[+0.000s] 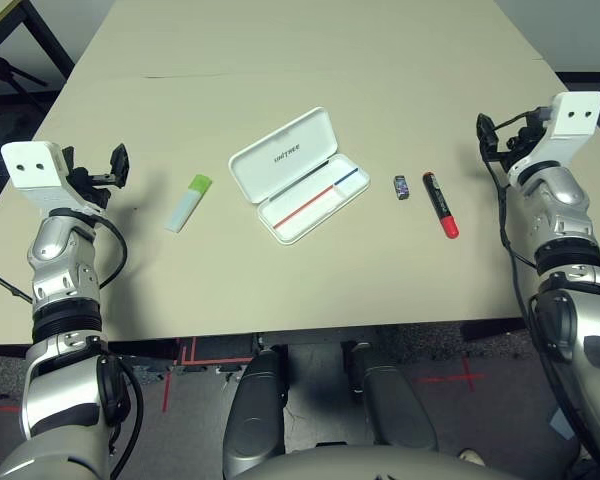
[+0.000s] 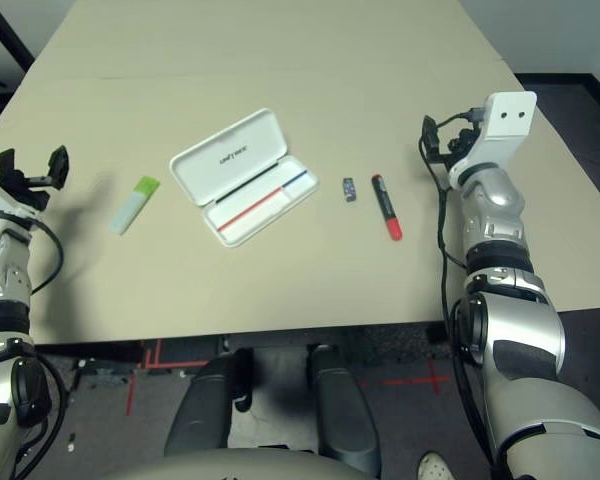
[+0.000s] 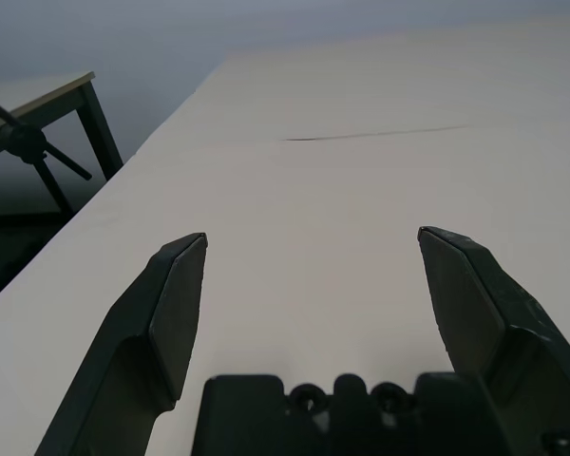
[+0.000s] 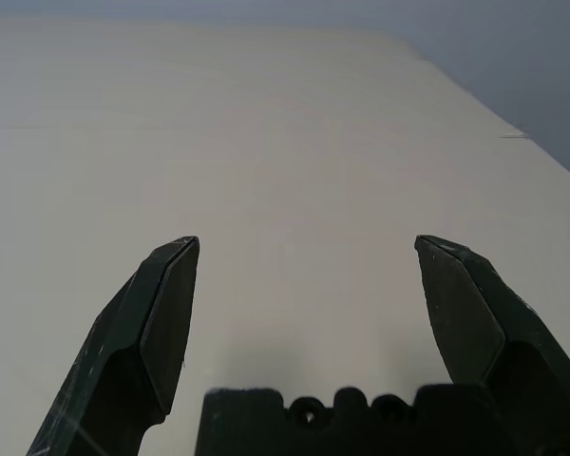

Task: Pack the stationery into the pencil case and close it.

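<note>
The white pencil case [image 1: 298, 176] lies open at the middle of the table, its lid with dark lettering on the far side and a red-and-blue stripe in the tray. A whitish highlighter with a lime-green cap [image 1: 188, 203] lies to its left. Right of the case sit a tiny dark block [image 1: 402, 187] and a black marker with a red cap [image 1: 440, 204]. My left gripper [image 1: 95, 165] hovers open left of the highlighter, holding nothing. Past the marker on the right, my right gripper [image 1: 505, 128] is open too. The wrist views show both grippers [image 3: 309, 242] [image 4: 304, 245] spread over bare tabletop.
The beige table [image 1: 280, 60] stretches far back, with a thin dark line across its far left part. Its front edge runs just before my body. A second table with black legs [image 1: 5, 40] stands off to the left. Red tape marks the floor below.
</note>
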Action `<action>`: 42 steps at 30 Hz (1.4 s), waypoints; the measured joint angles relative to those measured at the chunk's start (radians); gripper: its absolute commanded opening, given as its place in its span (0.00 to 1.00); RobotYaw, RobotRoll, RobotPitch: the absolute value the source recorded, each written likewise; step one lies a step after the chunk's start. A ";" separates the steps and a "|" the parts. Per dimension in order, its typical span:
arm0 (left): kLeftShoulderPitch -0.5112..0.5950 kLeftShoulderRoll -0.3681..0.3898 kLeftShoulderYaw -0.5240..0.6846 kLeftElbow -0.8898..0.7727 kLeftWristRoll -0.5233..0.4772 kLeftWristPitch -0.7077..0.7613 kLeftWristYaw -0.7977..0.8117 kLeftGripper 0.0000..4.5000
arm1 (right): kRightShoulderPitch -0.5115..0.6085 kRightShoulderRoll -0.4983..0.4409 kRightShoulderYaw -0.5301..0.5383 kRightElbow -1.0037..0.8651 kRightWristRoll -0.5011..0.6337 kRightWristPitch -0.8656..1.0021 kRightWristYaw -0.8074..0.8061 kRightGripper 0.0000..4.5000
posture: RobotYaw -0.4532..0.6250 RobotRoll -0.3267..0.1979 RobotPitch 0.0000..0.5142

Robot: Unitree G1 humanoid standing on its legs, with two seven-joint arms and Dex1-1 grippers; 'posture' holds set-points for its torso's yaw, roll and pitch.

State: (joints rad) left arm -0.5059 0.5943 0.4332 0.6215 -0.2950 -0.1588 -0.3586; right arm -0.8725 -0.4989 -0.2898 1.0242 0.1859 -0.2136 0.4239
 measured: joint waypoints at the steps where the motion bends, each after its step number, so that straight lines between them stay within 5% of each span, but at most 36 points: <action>1: 0.010 0.000 0.001 -0.016 -0.001 0.004 0.000 0.99 | -0.002 -0.005 0.003 0.000 0.000 0.009 0.019 1.00 | 0.45 0.62 0.38; 12: 0.050 0.000 0.016 -0.113 -0.021 0.069 -0.003 0.99 | 0.008 -0.133 0.163 -0.180 -0.010 0.216 0.468 1.00 | 0.44 0.62 0.35; 19: 0.076 -0.001 -0.053 -0.321 -0.050 0.198 -0.099 0.99 | 0.070 -0.215 0.240 -0.337 -0.010 0.343 0.687 1.00 | 0.45 0.62 0.32; 32: 0.182 0.081 -0.250 -0.854 -0.174 0.604 -0.296 0.99 | 0.086 -0.259 0.299 -0.394 -0.033 0.415 0.792 1.00 | 0.48 0.62 0.33; 42: 0.186 0.113 -0.539 -0.995 -0.089 0.736 -0.365 0.99 | 0.085 -0.241 0.319 -0.392 -0.050 0.408 0.774 1.00 | 0.48 0.62 0.37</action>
State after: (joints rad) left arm -0.3202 0.7074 -0.1062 -0.3731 -0.3836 0.5768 -0.7236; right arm -0.7871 -0.7400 0.0293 0.6323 0.1361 0.1947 1.1980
